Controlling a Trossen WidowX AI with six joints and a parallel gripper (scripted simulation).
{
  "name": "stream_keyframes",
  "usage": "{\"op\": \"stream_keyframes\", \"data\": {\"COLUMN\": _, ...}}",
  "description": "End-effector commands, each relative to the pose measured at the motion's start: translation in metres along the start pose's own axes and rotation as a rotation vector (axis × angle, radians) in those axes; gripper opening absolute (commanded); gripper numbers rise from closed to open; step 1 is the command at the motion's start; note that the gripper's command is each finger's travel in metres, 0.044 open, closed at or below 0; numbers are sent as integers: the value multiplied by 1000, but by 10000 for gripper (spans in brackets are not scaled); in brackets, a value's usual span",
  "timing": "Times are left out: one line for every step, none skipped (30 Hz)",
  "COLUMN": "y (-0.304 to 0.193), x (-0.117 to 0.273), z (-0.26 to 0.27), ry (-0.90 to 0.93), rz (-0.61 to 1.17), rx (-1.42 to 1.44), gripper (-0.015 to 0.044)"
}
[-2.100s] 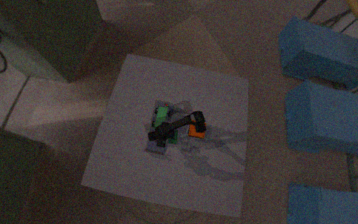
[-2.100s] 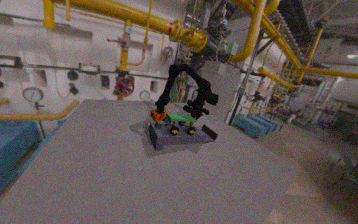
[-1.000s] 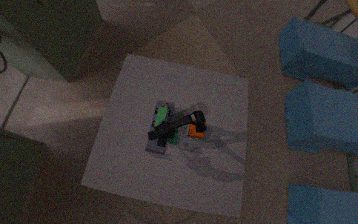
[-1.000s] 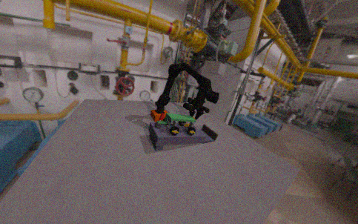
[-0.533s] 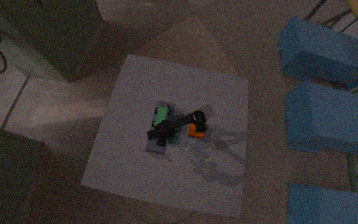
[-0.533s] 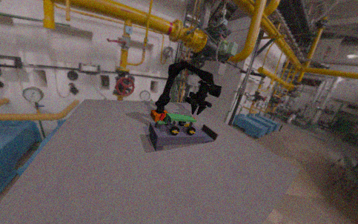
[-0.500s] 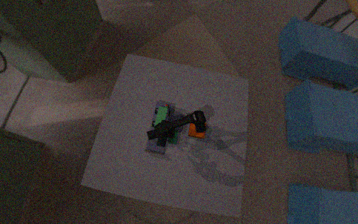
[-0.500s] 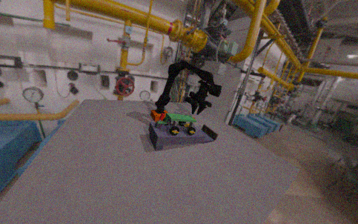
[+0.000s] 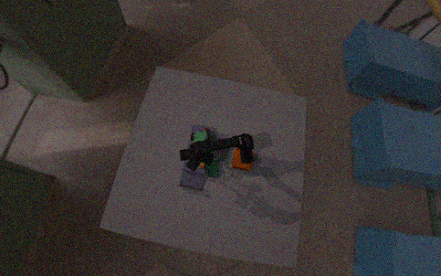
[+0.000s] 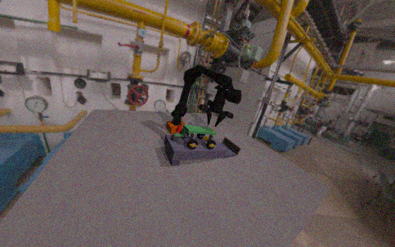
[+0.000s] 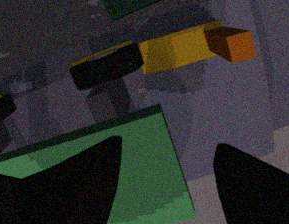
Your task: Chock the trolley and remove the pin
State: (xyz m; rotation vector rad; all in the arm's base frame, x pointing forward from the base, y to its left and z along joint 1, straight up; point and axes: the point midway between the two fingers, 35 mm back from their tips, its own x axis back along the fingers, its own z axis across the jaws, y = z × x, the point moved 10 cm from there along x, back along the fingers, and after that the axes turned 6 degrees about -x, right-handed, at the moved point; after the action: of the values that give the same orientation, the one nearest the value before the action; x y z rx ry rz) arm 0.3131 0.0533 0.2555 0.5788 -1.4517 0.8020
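Observation:
The trolley's green deck (image 9: 199,135) (image 10: 200,130) (image 11: 145,165) stands over the ramp (image 9: 192,179) (image 10: 186,155). In the wrist view the yellow chock (image 11: 182,50) lies on the ramp with one end at a black wheel (image 11: 107,67), touching it or almost so. Its orange handle (image 11: 242,46) points away from the wheel. My gripper (image 10: 213,123) (image 11: 169,150) is open and empty, above the deck's end, with one finger over the deck and the other beside it. The stop pin cannot be made out clearly; small red specks show by the deck in the top view.
The green tray (image 9: 213,168) (image 11: 127,6) stands beside the ramp, on the chock's side. The arm's orange base (image 9: 243,160) (image 10: 175,127) is near the ramp. A dark end board (image 10: 231,145) stands at the ramp's low end.

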Motion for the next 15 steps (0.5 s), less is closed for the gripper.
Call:
{"op": "stream_keyframes", "data": {"y": -25, "x": 5, "z": 25, "ry": 20, "rz": 35, "rx": -247, "gripper": 190}}
{"op": "stream_keyframes", "data": {"y": -30, "x": 5, "z": 31, "ry": 28, "rz": 41, "rx": -306, "gripper": 190}}
{"op": "stream_keyframes", "data": {"y": -35, "x": 5, "z": 37, "ry": 35, "rz": 47, "rx": -364, "gripper": 190}}
{"op": "stream_keyframes", "data": {"y": -40, "x": 6, "z": 44, "ry": 43, "rz": 54, "rx": -423, "gripper": 190}}
{"op": "stream_keyframes", "data": {"y": -45, "x": 6, "z": 50, "ry": 51, "rz": 60, "rx": -482, "gripper": 190}}
{"op": "stream_keyframes", "data": {"y": -50, "x": 6, "z": 57, "ry": 58, "rz": 67, "rx": -541, "gripper": 190}}
{"op": "stream_keyframes", "data": {"y": -54, "x": 7, "z": 64, "ry": 66, "rz": 74, "rx": -599, "gripper": 190}}
{"op": "stream_keyframes", "data": {"y": -59, "x": 7, "z": 71, "ry": 73, "rz": 81, "rx": -658, "gripper": 190}}
{"op": "stream_keyframes", "data": {"y": -63, "x": 7, "z": 78, "ry": 81, "rz": 89, "rx": -716, "gripper": 190}}
{"op": "stream_keyframes", "data": {"y": -67, "x": 8, "z": 85, "ry": 88, "rz": 97, "rx": -775, "gripper": 190}}
{"op": "stream_keyframes", "data": {"y": -71, "x": 8, "z": 92, "ry": 96, "rz": 105, "rx": -833, "gripper": 190}}
{"op": "stream_keyframes", "data": {"y": -74, "x": 8, "z": 99, "ry": 104, "rz": 113, "rx": -892, "gripper": 190}}
{"op": "stream_keyframes", "data": {"y": -78, "x": 9, "z": 107, "ry": 111, "rz": 121, "rx": -950, "gripper": 190}}
{"op": "stream_keyframes", "data": {"y": -81, "x": 9, "z": 114, "ry": 119, "rz": 130, "rx": -1008, "gripper": 190}}
{"op": "stream_keyframes", "data": {"y": -84, "x": 10, "z": 122, "ry": 127, "rz": 139, "rx": -1066, "gripper": 190}}
